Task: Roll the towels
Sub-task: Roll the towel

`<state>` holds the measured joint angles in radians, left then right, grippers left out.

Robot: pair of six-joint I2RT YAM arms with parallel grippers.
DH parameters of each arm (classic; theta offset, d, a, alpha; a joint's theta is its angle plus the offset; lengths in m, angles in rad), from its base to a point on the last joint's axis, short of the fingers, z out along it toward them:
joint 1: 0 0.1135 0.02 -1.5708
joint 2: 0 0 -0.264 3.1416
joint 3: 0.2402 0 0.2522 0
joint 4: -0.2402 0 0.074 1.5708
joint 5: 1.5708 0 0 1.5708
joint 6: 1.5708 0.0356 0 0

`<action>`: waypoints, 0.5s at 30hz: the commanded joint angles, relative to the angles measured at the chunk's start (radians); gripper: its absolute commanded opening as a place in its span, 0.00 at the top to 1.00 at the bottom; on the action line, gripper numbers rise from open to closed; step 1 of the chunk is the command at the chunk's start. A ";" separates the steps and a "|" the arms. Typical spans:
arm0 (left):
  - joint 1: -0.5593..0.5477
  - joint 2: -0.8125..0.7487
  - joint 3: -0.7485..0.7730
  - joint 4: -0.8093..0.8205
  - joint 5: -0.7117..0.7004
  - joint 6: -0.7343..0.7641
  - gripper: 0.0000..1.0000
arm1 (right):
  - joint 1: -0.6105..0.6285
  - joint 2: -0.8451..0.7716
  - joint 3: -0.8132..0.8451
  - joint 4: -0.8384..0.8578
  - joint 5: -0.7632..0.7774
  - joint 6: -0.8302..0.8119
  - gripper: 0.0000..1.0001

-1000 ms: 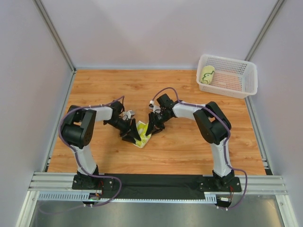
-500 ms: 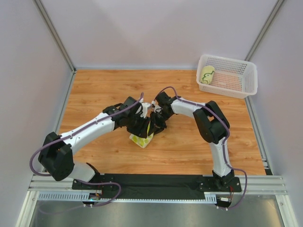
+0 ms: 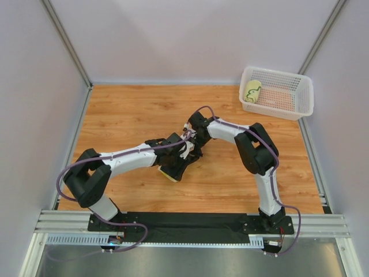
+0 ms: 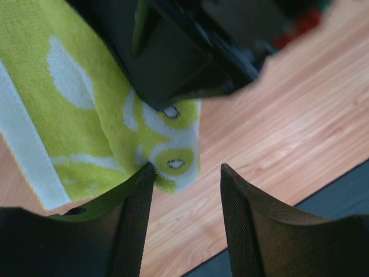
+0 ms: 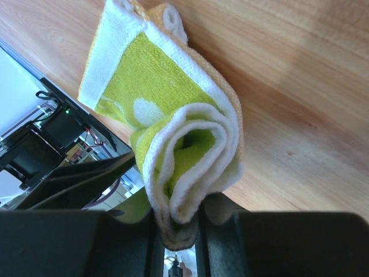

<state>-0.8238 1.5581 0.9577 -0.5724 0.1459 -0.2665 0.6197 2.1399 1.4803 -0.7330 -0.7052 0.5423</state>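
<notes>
One towel (image 3: pixel 169 172), lime green with white prints and a white band, lies partly rolled at the middle of the wooden table. My right gripper (image 5: pixel 176 222) is shut on the rolled end of the towel (image 5: pixel 167 98), whose layers curl just above the fingers. My left gripper (image 4: pixel 185 167) is open with the towel's edge between its fingers. Its left finger touches the lower edge of the towel (image 4: pixel 104 115). In the top view the left gripper (image 3: pixel 183 161) and right gripper (image 3: pixel 193 151) meet over the cloth, hiding most of it. A second rolled towel (image 3: pixel 252 90) lies in the basket.
A white perforated basket (image 3: pixel 288 101) stands at the table's back right corner. The right gripper's black body (image 4: pixel 179 52) fills the top of the left wrist view, close above the left fingers. Grey walls enclose the table on three sides.
The left arm has turned its gripper and shifted it slightly over the towel, beside the right gripper. Its jaws have opened wider. The right gripper keeps its hold.
</notes>
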 commanded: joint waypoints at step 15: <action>-0.011 0.189 0.010 -0.024 -0.255 -0.016 0.63 | -0.001 0.009 -0.003 -0.046 -0.020 -0.044 0.88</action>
<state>-0.8448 1.6623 0.9962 -0.5697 -0.0170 -0.2829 0.6205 2.1407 1.4799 -0.7391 -0.7044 0.5293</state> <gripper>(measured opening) 0.407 0.200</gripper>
